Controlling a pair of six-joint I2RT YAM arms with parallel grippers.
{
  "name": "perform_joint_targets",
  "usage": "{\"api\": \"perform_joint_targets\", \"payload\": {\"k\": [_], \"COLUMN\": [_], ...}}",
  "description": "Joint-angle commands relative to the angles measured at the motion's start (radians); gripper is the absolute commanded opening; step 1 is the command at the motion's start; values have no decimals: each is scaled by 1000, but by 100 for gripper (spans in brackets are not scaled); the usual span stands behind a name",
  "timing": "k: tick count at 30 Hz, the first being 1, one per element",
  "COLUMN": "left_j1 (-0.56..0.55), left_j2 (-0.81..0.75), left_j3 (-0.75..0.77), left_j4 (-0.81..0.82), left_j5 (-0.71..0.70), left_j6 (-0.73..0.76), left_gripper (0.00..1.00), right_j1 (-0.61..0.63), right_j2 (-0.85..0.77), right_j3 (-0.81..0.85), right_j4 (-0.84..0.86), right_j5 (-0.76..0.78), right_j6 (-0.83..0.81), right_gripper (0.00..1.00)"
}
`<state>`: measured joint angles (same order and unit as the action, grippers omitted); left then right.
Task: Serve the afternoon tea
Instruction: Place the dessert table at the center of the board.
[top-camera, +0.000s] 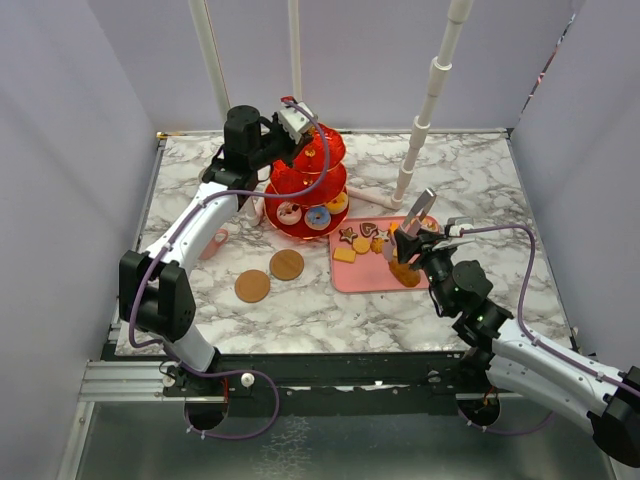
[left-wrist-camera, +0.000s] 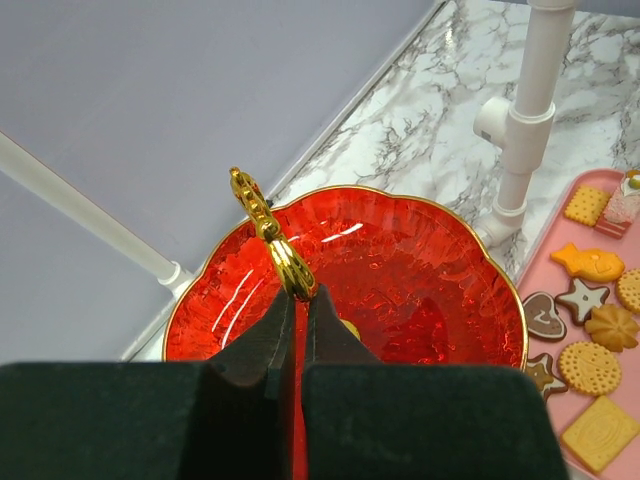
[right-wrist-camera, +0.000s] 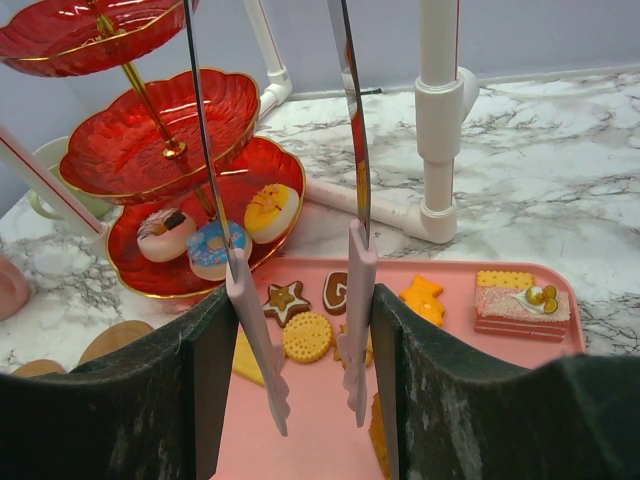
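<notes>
The translucent red three-tier stand stands at the back of the marble table, with three donuts on its bottom tier. My left gripper is above the top tier, shut on the base of the gold finial. My right gripper hovers over the pink tray and is shut on a pair of metal tongs with pink tips; nothing sits between the tips. Assorted cookies and a pink layered pastry lie on the tray. Two brown coasters lie left of the tray.
A white pipe post rises just right of the stand, with its base behind the tray. A pink mug and a pale mug sit left of the stand. Grey walls enclose the table on three sides.
</notes>
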<state>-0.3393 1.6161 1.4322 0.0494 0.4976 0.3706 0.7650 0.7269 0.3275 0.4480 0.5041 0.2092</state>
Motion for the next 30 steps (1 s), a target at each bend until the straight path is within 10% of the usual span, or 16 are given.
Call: {"api": "perform_joint_targets", "payload": {"k": [1, 19, 30], "left_j1": [6, -83, -69], "left_j2": [1, -27, -124], "left_j3": [-4, -67, -163], "left_j4": [70, 46, 26], "left_j5": [29, 102, -126], "left_j6": [-14, -267, -223], "left_gripper": [0, 0, 0], "right_j1": [4, 4, 3], "right_j2": [-1, -49, -47], "right_j3": [-3, -10, -16], "right_j4": [27, -3, 6], "right_j5": [23, 54, 44], "right_j6": [7, -4, -5], "right_gripper": [53, 53, 54]}}
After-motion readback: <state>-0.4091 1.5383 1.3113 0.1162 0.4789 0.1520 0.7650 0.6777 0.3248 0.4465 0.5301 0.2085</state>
